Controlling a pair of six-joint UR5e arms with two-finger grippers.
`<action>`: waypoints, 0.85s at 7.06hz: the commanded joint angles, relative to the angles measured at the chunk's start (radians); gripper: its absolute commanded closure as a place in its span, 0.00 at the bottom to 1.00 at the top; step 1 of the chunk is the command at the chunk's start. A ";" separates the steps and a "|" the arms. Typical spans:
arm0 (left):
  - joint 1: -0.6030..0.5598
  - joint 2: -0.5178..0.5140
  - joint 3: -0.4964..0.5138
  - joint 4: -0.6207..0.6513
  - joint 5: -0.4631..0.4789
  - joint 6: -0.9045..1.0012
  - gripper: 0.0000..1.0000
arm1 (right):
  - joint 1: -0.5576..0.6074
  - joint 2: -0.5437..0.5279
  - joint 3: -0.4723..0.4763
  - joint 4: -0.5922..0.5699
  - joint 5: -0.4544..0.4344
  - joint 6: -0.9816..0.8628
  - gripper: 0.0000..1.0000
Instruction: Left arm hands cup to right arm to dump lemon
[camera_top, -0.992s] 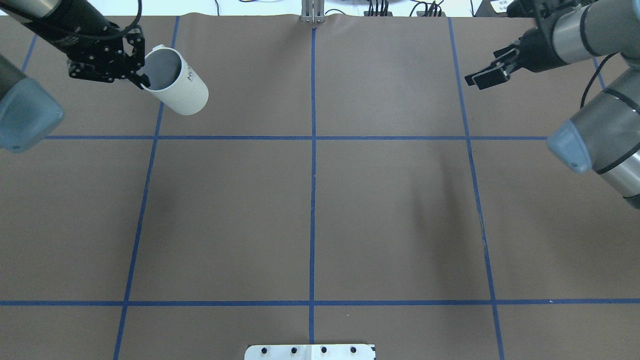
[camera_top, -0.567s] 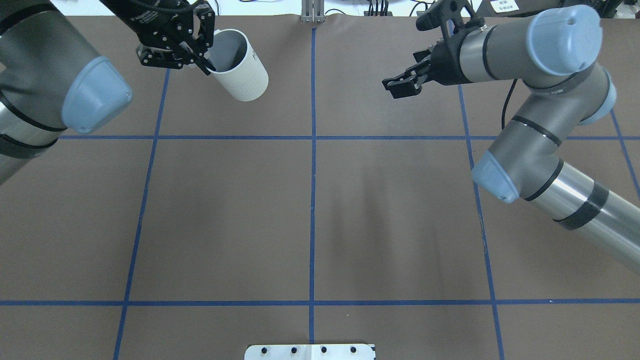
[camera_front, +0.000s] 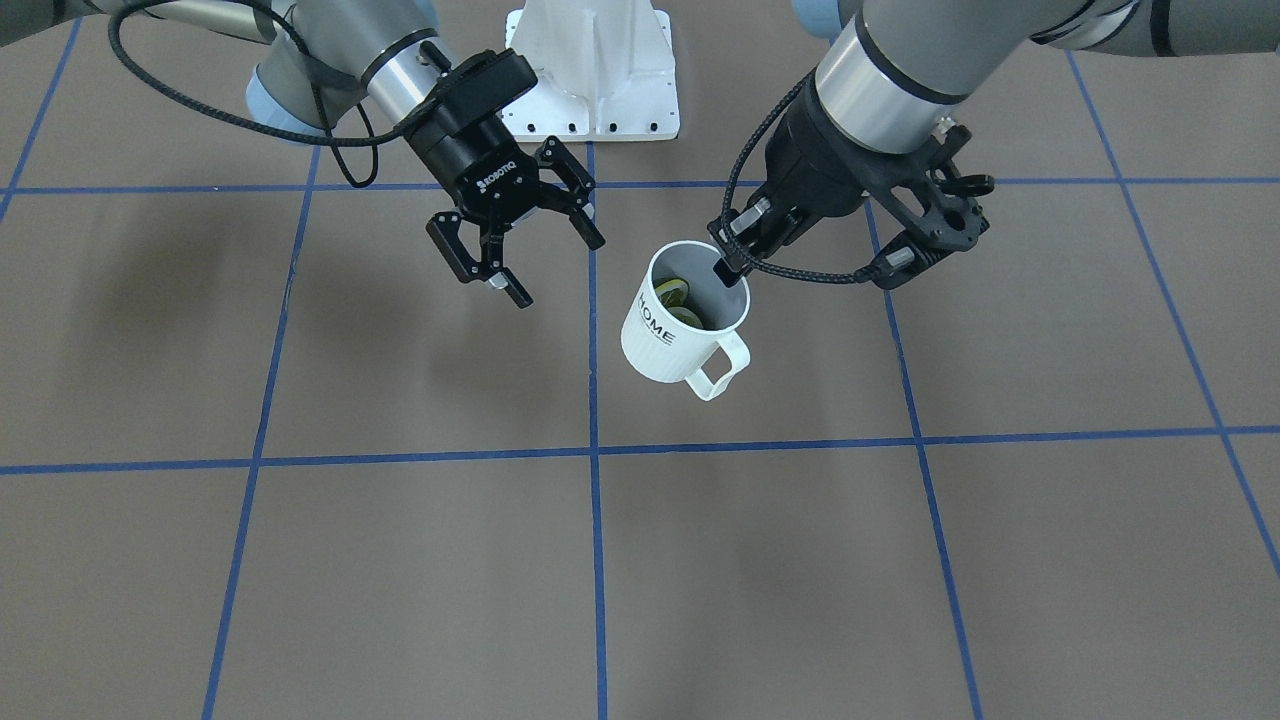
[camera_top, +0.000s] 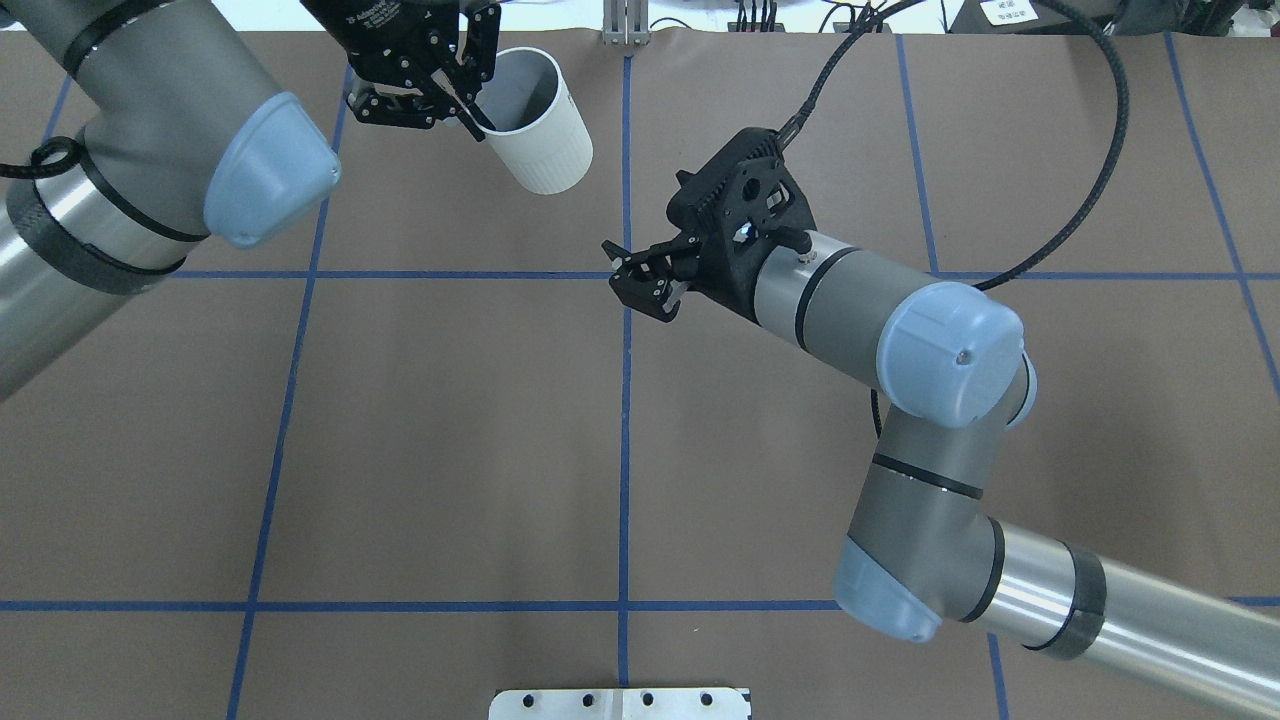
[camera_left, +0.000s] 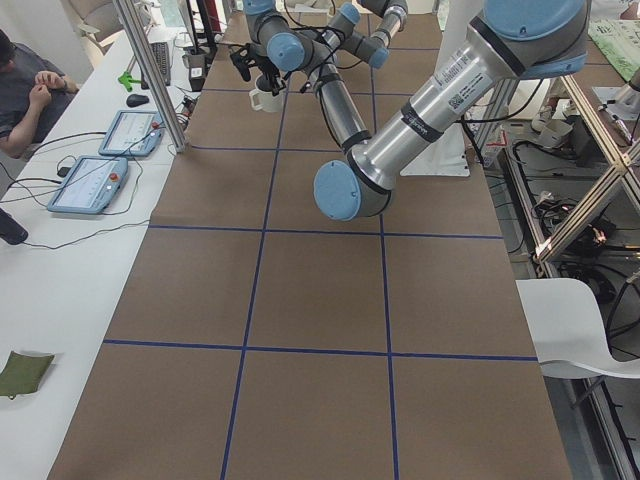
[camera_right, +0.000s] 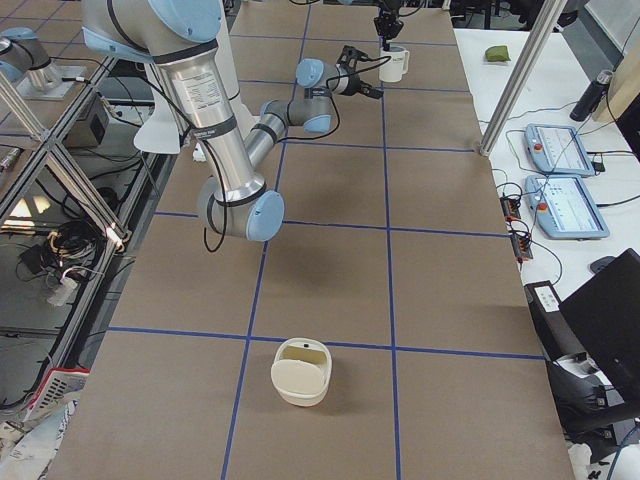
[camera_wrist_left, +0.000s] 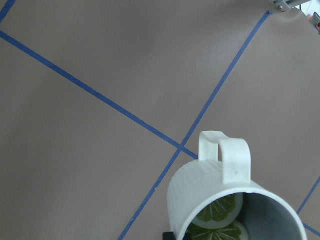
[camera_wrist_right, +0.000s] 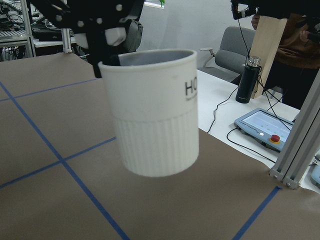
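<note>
The cup (camera_front: 672, 335) hangs tilted in the air above the table (camera_front: 400, 560), lemon slices (camera_front: 680, 298) inside, with my left gripper (camera_front: 730, 268) clamped on its rim. My right gripper (camera_front: 560, 270) is near it, fingers spread wide, touching nothing.

The scene is lit evenly and brightly from above by diffuse room light. Only soft, blurred shadows are thrown on the counter (camera_front: 400, 560), the darkest on the robot's right side in the front-facing view. A pale sheen is seen on the silver tube of the right arm (camera_top: 1150, 620). Beyond the far edge of the counter the overhead view is bright but still shows detail. The cup (camera_front: 665, 335) is rendered slightly soft and cut off at the frame's bottom in the left wrist view; in the right wrist view the room behind it is mildly blurred. Straight posts are shown leaning in both side views.
</note>
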 joint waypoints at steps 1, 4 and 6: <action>0.014 -0.006 0.000 0.000 -0.007 -0.024 1.00 | -0.056 0.003 0.004 0.012 -0.080 -0.029 0.01; 0.071 -0.008 -0.014 0.002 -0.007 -0.053 1.00 | -0.062 0.001 0.004 0.026 -0.119 -0.029 0.01; 0.083 -0.020 -0.023 0.000 -0.008 -0.085 1.00 | -0.064 0.001 0.004 0.035 -0.120 -0.029 0.01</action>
